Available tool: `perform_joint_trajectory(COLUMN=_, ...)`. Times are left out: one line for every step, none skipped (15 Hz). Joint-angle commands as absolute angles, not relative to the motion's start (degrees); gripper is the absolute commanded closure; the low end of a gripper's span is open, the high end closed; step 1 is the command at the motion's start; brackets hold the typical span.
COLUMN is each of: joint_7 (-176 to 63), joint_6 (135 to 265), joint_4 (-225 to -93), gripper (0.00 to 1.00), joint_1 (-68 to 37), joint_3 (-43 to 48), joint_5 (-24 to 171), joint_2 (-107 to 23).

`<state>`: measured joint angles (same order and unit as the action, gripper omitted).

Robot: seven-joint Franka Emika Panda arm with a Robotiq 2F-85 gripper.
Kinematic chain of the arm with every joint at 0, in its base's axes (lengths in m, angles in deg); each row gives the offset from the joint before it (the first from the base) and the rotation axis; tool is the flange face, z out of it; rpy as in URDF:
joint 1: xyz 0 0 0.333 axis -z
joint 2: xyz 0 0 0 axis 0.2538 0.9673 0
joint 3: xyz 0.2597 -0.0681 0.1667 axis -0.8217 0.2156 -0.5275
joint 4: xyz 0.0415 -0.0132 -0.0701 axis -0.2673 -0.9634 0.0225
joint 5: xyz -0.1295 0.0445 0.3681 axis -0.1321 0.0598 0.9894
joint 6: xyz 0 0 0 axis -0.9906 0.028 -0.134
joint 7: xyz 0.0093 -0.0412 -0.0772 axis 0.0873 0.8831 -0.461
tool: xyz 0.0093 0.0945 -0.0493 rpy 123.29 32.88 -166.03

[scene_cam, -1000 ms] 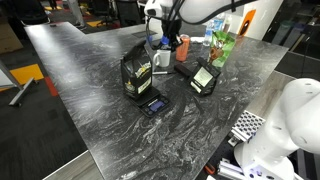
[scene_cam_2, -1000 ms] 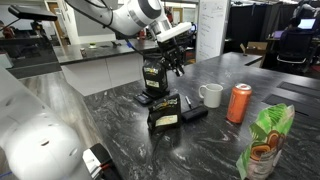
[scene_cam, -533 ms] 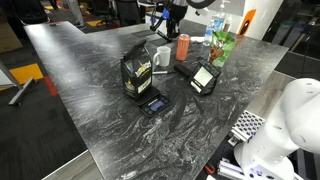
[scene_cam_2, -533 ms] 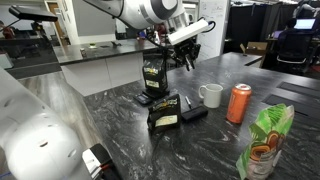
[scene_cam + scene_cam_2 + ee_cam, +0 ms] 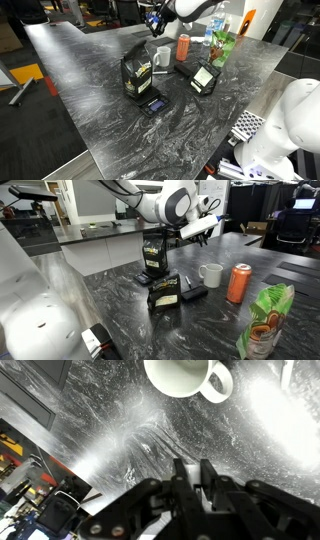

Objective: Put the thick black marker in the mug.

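Poised high above mug (image 5: 211,276), slightly off its mouth, with gripper (image 5: 194,468) fingers nearly together. Presumably pinching marker, though cannot tell. Centre over mouth, keep marker upright, lower inside rim, then release. Avoid nudging mug.

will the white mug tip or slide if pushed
Probably slides rather than tips: the mug stands upright and squat on the smooth, glossy table. It looks rigid, likely ceramic, so a knock might chip it. A push on its handle would likely spin it.
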<state>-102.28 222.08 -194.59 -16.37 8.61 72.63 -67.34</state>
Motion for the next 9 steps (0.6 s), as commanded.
perform_joint_trajectory(joint_7=-95.0, joint_6=226.9, joint_4=-199.4, gripper=0.95, joint_1=-13.5, joint_3=7.5, joint_5=71.4, joint_2=-67.6)
perform_joint_trajectory(joint_7=-90.6, joint_6=226.2, joint_4=-201.0, gripper=0.95, joint_1=-11.9, joint_3=7.0, joint_5=67.9, joint_2=-68.5)
perform_joint_trajectory(joint_7=-87.0, joint_6=225.9, joint_4=-202.4, gripper=0.95, joint_1=-10.8, joint_3=6.8, joint_5=65.3, joint_2=-69.3)
perform_joint_trajectory(joint_7=-83.9, joint_6=225.9, joint_4=-203.9, gripper=0.95, joint_1=-10.1, joint_3=6.9, joint_5=63.4, joint_2=-70.2)
perform_joint_trajectory(joint_7=-81.3, joint_6=226.3, joint_4=-205.2, gripper=0.95, joint_1=-9.4, joint_3=6.9, joint_5=62.0, joint_2=-70.8)
perform_joint_trajectory(joint_7=-80.1, joint_6=226.7, joint_4=-206.3, gripper=0.95, joint_1=-9.2, joint_3=7.2, joint_5=62.0, joint_2=-71.2)
perform_joint_trajectory(joint_7=-80.1, joint_6=227.4, joint_4=-207.2, gripper=0.95, joint_1=-9.4, joint_3=7.7, joint_5=62.9, joint_2=-71.2)
perform_joint_trajectory(joint_7=-80.8, joint_6=228.4, joint_4=-207.5, gripper=0.95, joint_1=-9.9, joint_3=8.0, joint_5=64.0, joint_2=-70.8)
perform_joint_trajectory(joint_7=-81.6, joint_6=229.2, joint_4=-207.9, gripper=0.95, joint_1=-10.3, joint_3=8.3, joint_5=64.7, joint_2=-70.5)
